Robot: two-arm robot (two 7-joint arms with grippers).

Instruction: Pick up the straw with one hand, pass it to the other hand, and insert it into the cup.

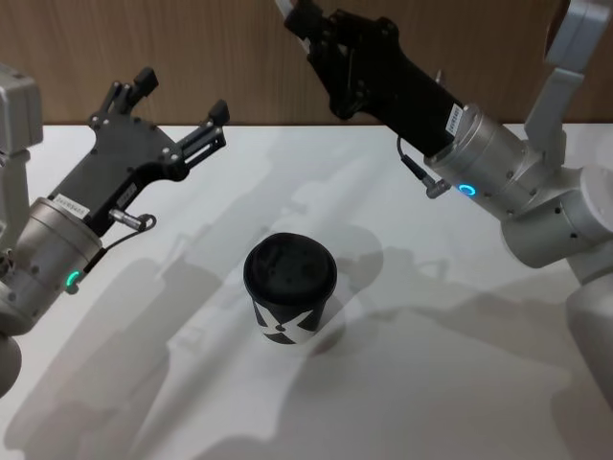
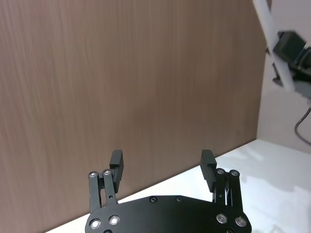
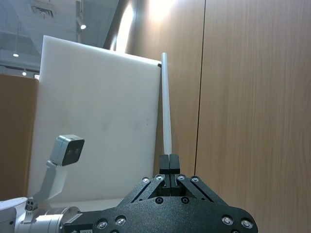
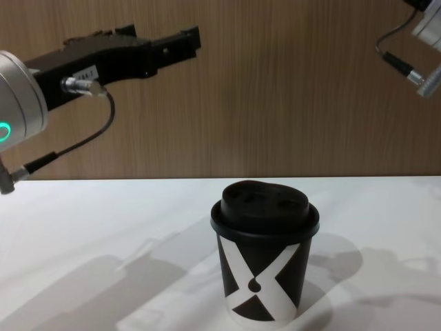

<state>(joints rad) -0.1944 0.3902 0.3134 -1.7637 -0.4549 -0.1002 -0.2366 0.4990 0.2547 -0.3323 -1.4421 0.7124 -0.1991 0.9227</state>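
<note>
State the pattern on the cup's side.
The cup is black with bold white X shapes, clearest in chest view.

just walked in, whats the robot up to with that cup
The right tool is shut on the white straw and holds it up in the air, well above the table. The left tool is open and empty, raised on the robot's left side. The black cup stands upright on the white table between the two arms, lid on, and the straw is not in it yet.
</note>
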